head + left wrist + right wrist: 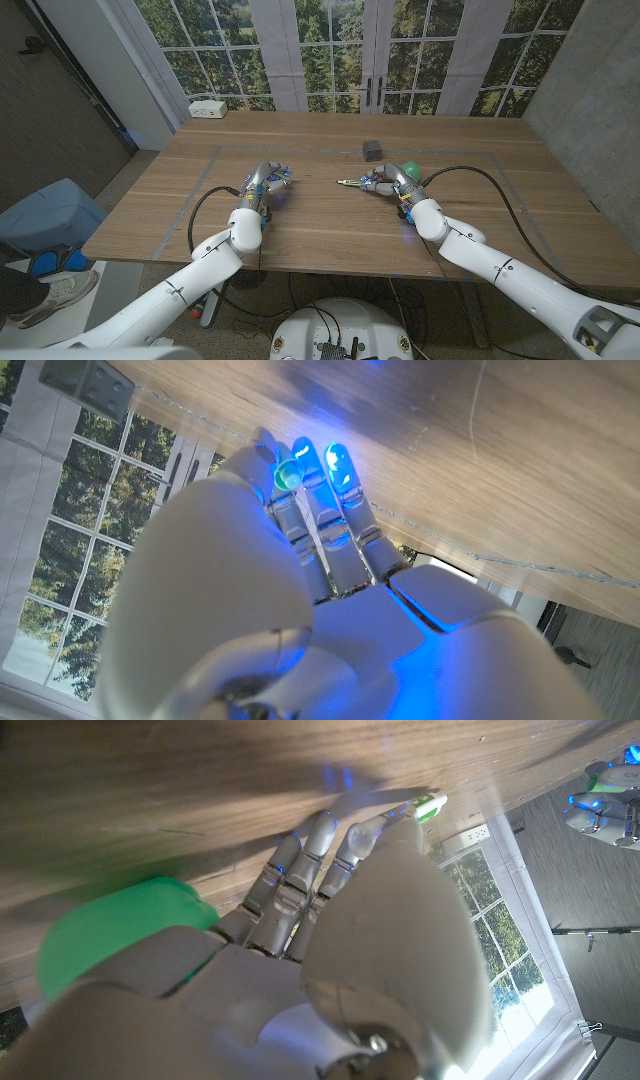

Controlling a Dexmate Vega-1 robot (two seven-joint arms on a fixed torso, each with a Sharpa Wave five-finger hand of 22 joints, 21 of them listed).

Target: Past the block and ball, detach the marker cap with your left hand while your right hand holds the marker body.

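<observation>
Right robot hand [385,181] gripping marker [350,182] on tabletop [320,215], green ball [411,170] just behind it, dark block [372,150] beyond, left robot hand [268,182] holding small green cap, fingers closed on it

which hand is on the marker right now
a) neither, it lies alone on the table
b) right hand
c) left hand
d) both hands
b: the right hand holds the marker, whose tip sticks out toward the table's middle, beside the green ball, while the left hand stands apart on the table with a small green cap in it.
</observation>
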